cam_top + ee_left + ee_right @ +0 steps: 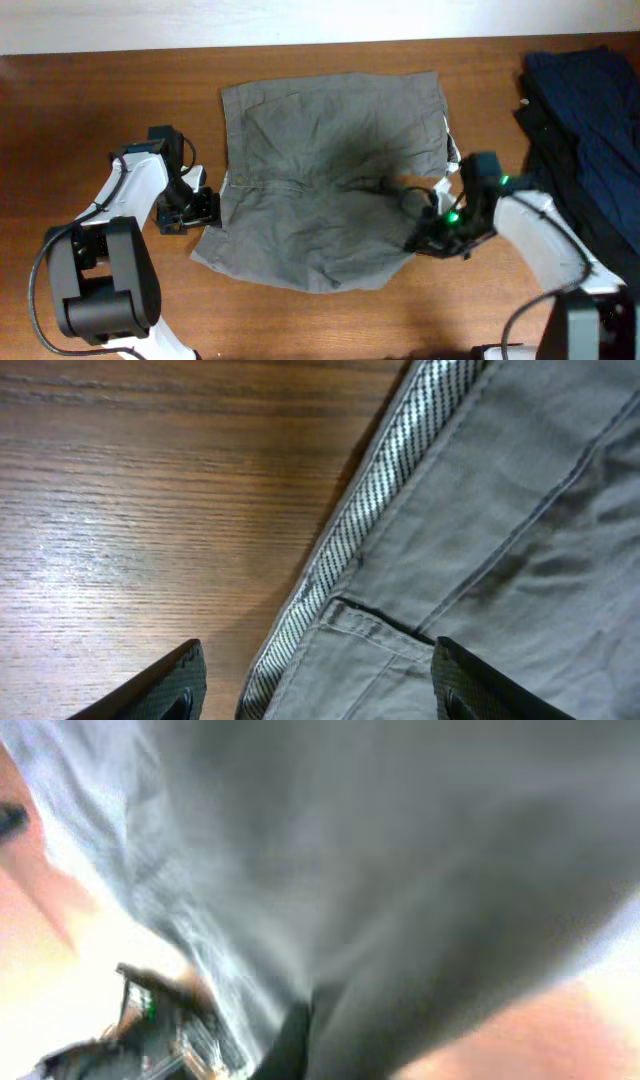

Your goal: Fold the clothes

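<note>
The grey-olive shorts (330, 180) lie spread and wrinkled in the middle of the wooden table. My left gripper (200, 211) sits low at their left edge. In the left wrist view it (320, 695) is open, its two fingers straddling the hem of the shorts (480, 520), where the pale striped lining (370, 500) shows. My right gripper (432, 240) is at the lower right corner of the shorts. The right wrist view is blurred and filled with grey cloth (400, 870) pressed close around a dark finger (295, 1040), so the gripper looks shut on the cloth.
A pile of navy and black garments (590, 130) lies at the right edge of the table. Bare wood (100, 90) shows to the left of and in front of the shorts. The table's far edge runs just behind the shorts.
</note>
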